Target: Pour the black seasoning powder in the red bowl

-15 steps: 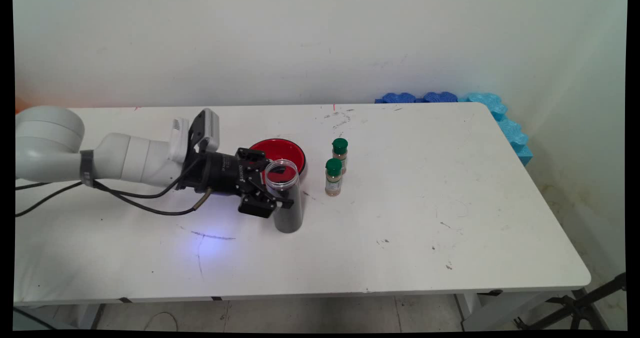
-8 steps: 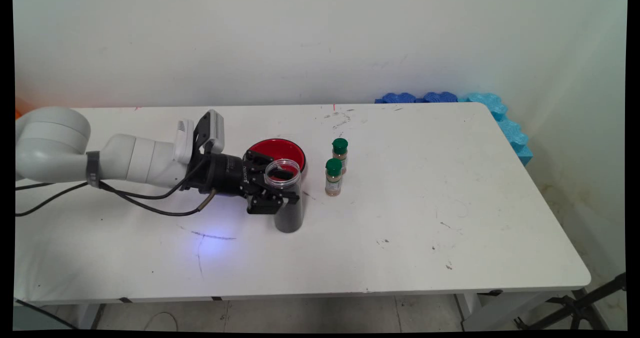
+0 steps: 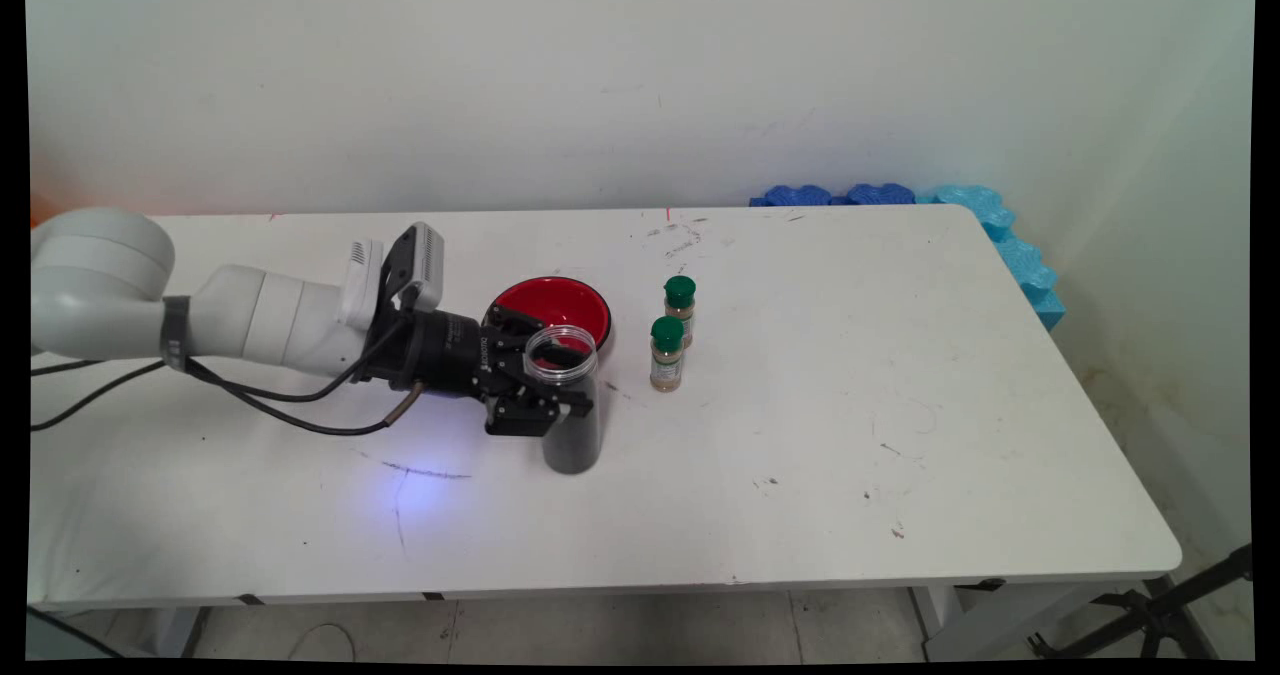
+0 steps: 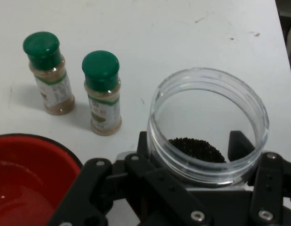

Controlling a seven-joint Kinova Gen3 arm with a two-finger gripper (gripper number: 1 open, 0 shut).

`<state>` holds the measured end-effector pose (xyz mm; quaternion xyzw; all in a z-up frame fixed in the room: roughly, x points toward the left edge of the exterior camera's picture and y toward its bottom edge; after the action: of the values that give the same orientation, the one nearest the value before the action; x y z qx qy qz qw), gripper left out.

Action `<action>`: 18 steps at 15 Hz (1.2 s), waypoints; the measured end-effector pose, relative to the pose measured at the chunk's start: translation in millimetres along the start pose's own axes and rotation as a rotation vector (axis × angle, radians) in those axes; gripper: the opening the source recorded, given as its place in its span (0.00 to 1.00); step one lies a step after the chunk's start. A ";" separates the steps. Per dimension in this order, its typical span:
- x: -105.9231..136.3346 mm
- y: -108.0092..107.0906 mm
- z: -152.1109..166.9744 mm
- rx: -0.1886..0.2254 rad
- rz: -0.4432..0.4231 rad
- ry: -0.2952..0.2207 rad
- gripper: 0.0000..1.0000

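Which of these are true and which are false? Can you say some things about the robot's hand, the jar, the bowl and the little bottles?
1. The hand is shut on the clear jar. True.
2. The clear jar has a lid on. False: its top is open, with dark grains inside.
3. Both spice bottles have green caps. True.
4. The red bowl is full of dark grains. False: no grains show in it.
5. The spice bottles are lying down. False: they stand upright on the table.
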<state>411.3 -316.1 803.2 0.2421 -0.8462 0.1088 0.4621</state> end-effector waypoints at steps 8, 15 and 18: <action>40.3 0.1 -39.2 -0.018 -0.019 0.032 0.00; 95.8 -6.1 -81.7 -0.025 -0.075 0.058 0.00; 112.0 -7.4 -91.9 -0.037 -0.110 0.053 0.00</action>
<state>431.0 -319.6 946.8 0.2764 -0.8208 0.0739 0.4943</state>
